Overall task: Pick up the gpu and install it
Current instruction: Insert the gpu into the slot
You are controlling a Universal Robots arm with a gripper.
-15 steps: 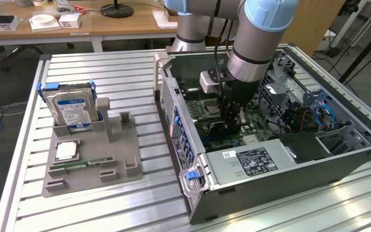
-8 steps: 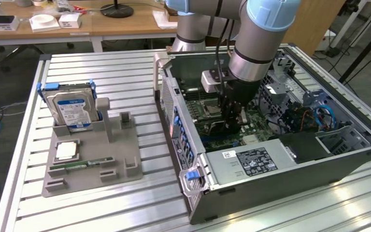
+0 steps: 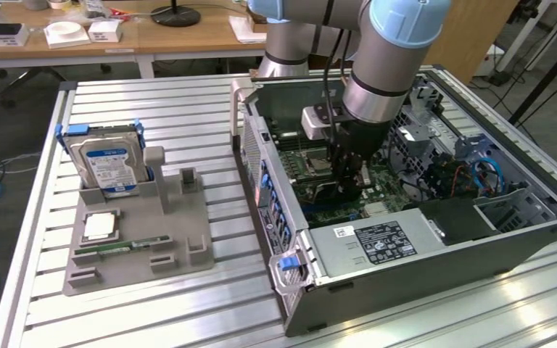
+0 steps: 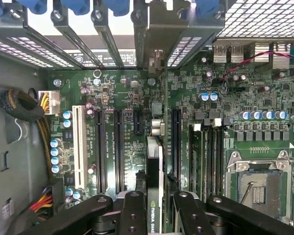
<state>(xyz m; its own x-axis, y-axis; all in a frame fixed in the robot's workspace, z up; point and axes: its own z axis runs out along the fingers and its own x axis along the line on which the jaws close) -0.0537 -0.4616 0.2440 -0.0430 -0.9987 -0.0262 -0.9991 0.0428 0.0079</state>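
Gripper (image 4: 154, 215) fingers are opening around the gpu (image 4: 154, 166), which stands edge-on on the motherboard (image 4: 122, 147); if tilting, it could be missing the slot and bending.

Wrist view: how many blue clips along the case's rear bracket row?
5. Four side by side at the slot bracket ends; a fifth apart, on the other side of the gpu. More may be hidden.

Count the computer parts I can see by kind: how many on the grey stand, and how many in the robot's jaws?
Hard drive: 1
Processor chip: 1
Green RAM stick: 1
GPU edge-on on the motherboard, between the opening jaws: 1
Total: 4
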